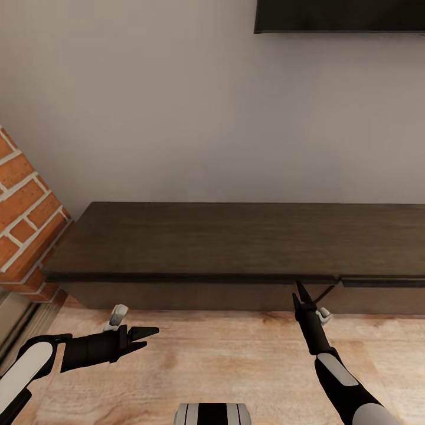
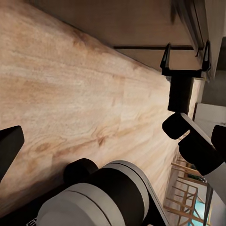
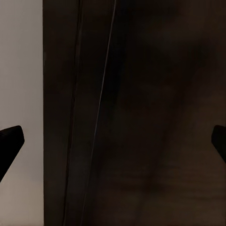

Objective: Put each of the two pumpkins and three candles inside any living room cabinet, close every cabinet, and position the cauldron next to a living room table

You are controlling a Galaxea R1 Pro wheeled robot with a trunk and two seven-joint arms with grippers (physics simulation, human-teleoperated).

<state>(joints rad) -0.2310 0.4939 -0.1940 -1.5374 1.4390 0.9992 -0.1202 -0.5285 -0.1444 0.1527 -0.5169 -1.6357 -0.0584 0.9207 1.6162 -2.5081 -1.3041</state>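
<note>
Head view: the right gripper [image 1: 303, 293], fingers apart and empty, reaches up at the cabinet [image 1: 236, 236] front edge (a drawer, likely) to shut it; next, push

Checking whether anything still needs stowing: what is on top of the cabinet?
The cabinet top looks bare in the head view: only dark wood, with the wall behind it. Its right end runs out of frame, and the closed fronts hide the inside.
</note>
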